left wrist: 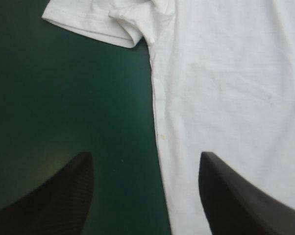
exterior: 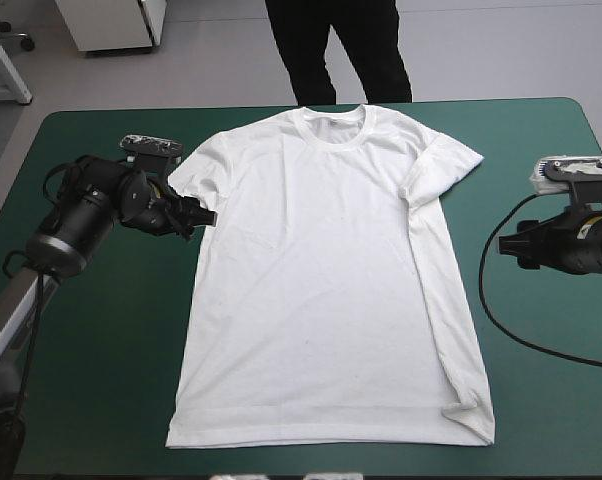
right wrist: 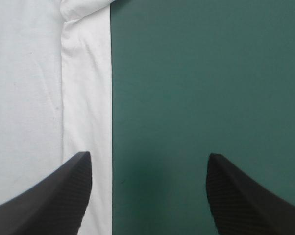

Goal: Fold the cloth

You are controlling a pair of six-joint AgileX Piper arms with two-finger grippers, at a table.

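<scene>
Teal-green cover (exterior: 101, 400) lies over the whole table, and a white short-sleeved T-shirt (exterior: 321, 280) lies flat in the middle of it. The round neck hole points to the far edge of the table. The bottom hem lies close to the near edge. Most of the T-shirt is smooth, with only a few soft wrinkles. The sleeve on the left side is spread out, with one small fold in it. The sleeve on the right side is bunched up and turned in a little. A long crease runs down that same side to the hem, and the hem corner there is curled up.

The left gripper (exterior: 203, 215) sits right at the T-shirt's side, just below the spread sleeve. Its two broad black fingers stand wide apart and grip nothing. In its own view the left gripper (left wrist: 145, 155) straddles the T-shirt's (left wrist: 226, 88) side edge: one finger (left wrist: 231, 196) is over the white cloth and the other (left wrist: 64, 196) is over the cover.

The right gripper (exterior: 511, 245) is near the T-shirt's other side, with a strip of cover between them. In its own view the right gripper (right wrist: 148, 155) is spread wide too and grips nothing. The T-shirt's (right wrist: 30, 88) creased edge lies ahead of one finger (right wrist: 59, 196), and bare cover lies ahead of the other (right wrist: 245, 196).
</scene>
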